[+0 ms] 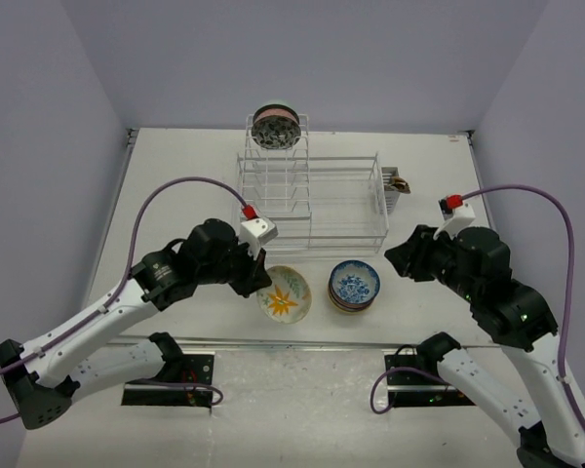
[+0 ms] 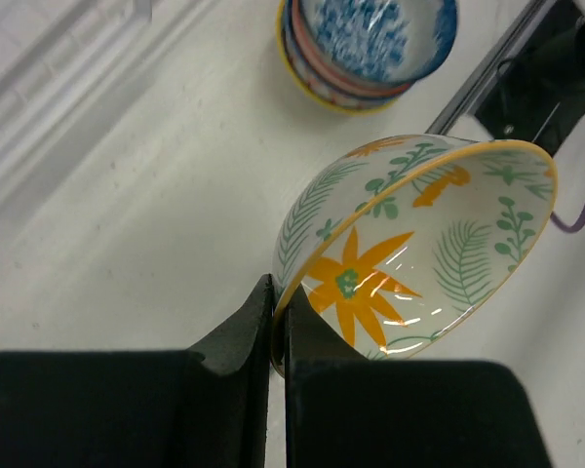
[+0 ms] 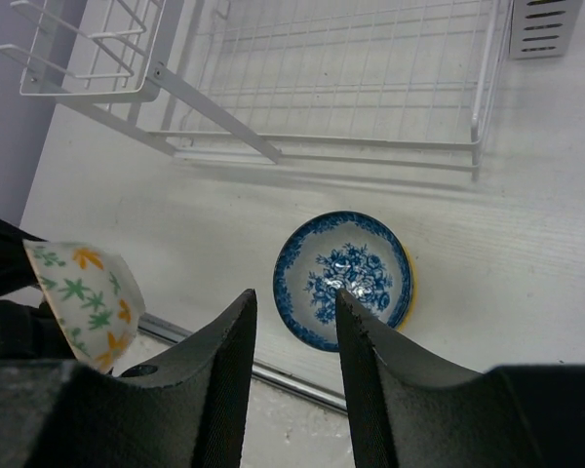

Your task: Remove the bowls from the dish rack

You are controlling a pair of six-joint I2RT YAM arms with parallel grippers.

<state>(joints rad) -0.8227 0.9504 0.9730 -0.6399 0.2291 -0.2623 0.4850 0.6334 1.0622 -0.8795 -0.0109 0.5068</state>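
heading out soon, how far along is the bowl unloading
Done: a stack of bowls topped by a blue bowl sits in front of the rack. In hand: the left gripper pinches the yellow bowl by its rim, tilted, beside the stack. The right gripper is open and empty. Left: one bowl stands at the rack's far end.

Dish rack [image 1: 312, 200]: one. Bowls: one dark-patterned bowl [image 1: 274, 127] on the rack's raised tier; one yellow floral bowl [image 1: 285, 293]; one stack [image 1: 354, 292] topped by a blue-white bowl [image 1: 355, 282], at least three deep, exact number unclear. Hands: two, left hand [image 2: 278, 322] and right hand [image 3: 293, 304]. Purple cables [image 1: 166, 195]: two.
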